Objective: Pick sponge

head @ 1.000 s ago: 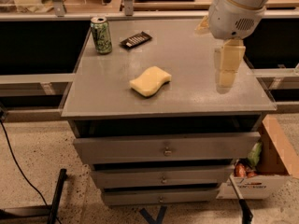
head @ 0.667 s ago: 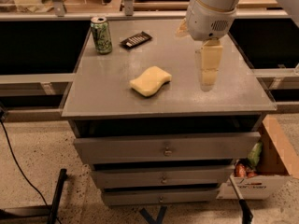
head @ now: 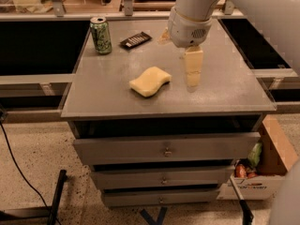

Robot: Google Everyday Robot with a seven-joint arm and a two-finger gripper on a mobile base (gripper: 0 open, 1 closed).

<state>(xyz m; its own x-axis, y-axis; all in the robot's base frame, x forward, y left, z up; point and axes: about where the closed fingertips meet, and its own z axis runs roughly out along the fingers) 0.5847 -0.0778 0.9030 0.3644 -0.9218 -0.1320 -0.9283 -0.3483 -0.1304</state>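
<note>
The sponge [head: 150,81] is a pale yellow foam pad with wavy sides. It lies flat near the middle of the grey cabinet top [head: 98,97]. My gripper [head: 192,78] hangs from the white arm just to the right of the sponge. Its pale yellow blocky fingers [head: 193,65] point down, well above the cabinet top. It is not touching the sponge and holds nothing.
A green drink can [head: 101,35] stands at the back left of the top. A black remote-like object [head: 135,40] lies behind the sponge. The cabinet has several drawers [head: 164,149]. A cardboard box [head: 262,170] with items sits on the floor at the right.
My arm and gripper have moved left across the cabinet top, from near the right edge to just beside the sponge. The sponge has not moved.
</note>
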